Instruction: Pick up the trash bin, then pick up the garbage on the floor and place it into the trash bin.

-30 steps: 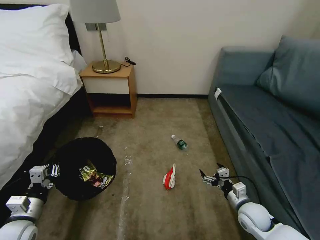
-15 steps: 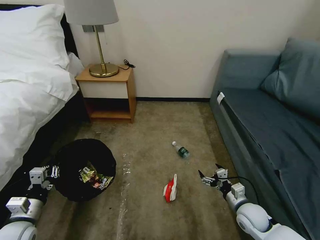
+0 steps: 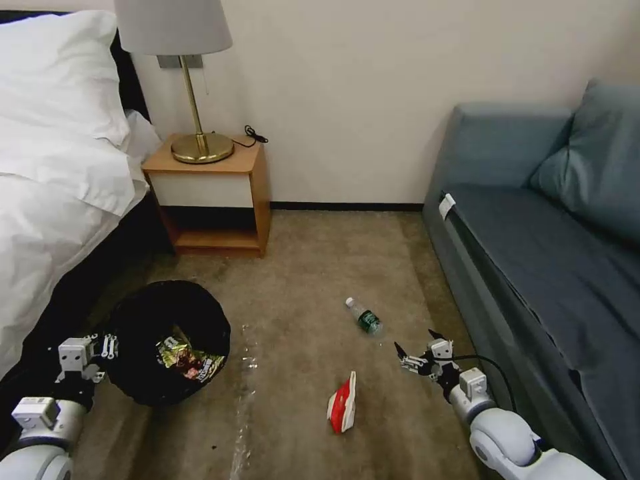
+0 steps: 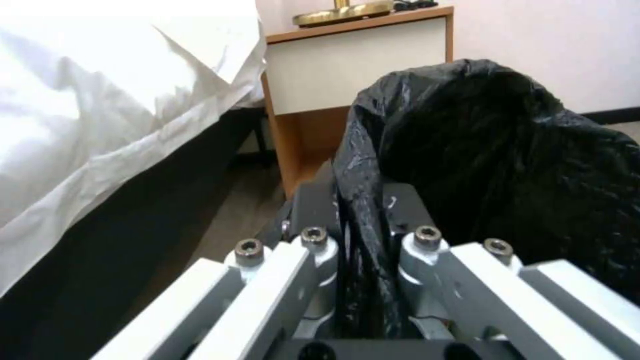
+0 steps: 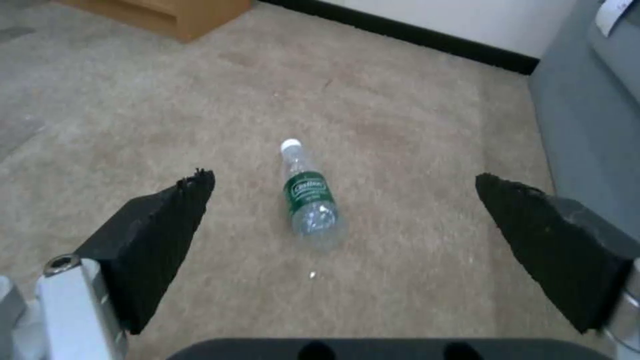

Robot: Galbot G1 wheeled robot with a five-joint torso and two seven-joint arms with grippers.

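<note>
The trash bin [image 3: 167, 340], round and lined with a black bag [image 4: 493, 150], hangs at the lower left. A yellow wrapper [image 3: 190, 360] and other litter lie inside it. My left gripper [image 3: 100, 347] is shut on the bin's rim, and the left wrist view shows the bag pinched between its fingers [image 4: 313, 245]. A small clear bottle with a green label [image 3: 363, 316] [image 5: 308, 197] lies on the carpet. My right gripper [image 3: 415, 340] [image 5: 340, 181] is open just short of it, pointing at it. A red-and-white packet [image 3: 342, 403] lies on the floor to the left of the right arm.
A bed with white linen [image 3: 47, 200] runs along the left, with a wooden nightstand [image 3: 210, 193] and brass lamp [image 3: 193, 147] by the wall. A blue-grey sofa [image 3: 533, 253] lines the right side, close to the right arm. Open carpet [image 3: 300, 267] lies between.
The whole picture has shifted, so the camera moved. The bottle, packet and furniture sit lower in view. Both grippers and the held bin keep their places, and the bottle is closer to the right gripper.
</note>
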